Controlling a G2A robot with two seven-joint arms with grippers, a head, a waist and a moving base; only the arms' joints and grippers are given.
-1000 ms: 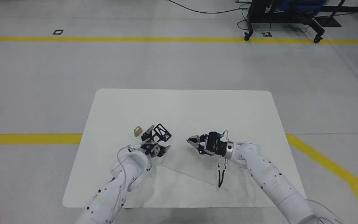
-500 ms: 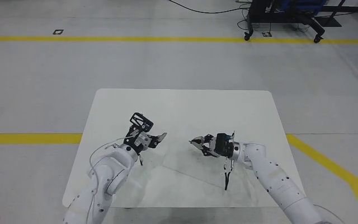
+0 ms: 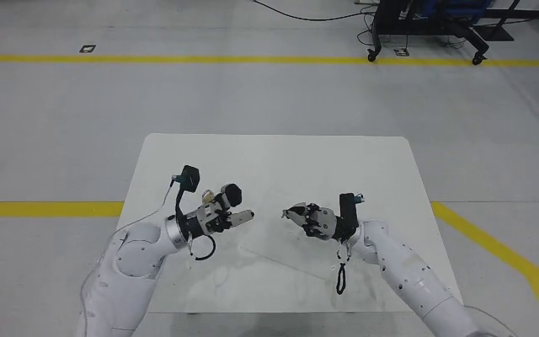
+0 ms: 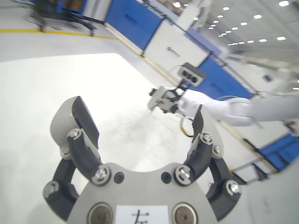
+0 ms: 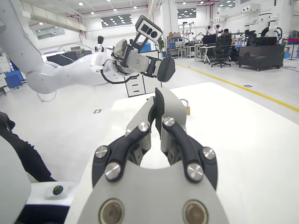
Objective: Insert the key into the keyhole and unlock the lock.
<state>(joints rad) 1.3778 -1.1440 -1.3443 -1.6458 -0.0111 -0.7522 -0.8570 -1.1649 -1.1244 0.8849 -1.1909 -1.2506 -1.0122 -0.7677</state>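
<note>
A small brass padlock (image 5: 187, 108) lies on the white table (image 3: 278, 160), its shackle showing just past my right gripper's fingers. From above, the padlock (image 3: 206, 195) sits close behind my left gripper (image 3: 238, 207). My left gripper (image 4: 140, 120) is open and holds nothing; it hangs above the table, facing the other arm. My right gripper (image 3: 289, 213) hovers mid-table with its pads (image 5: 156, 108) pressed together. Whether anything is pinched between them cannot be told.
A black cable loop (image 3: 340, 275) hangs from the right wrist onto the table. A dark wheeled cart (image 3: 429, 25) stands far back on the floor. Yellow floor lines (image 3: 168, 58) run beyond the table.
My left arm has swung outward to the left and turned its wrist, the gripper staying open near the padlock. The right wrist has rolled and drawn back slightly, fingers still together.
</note>
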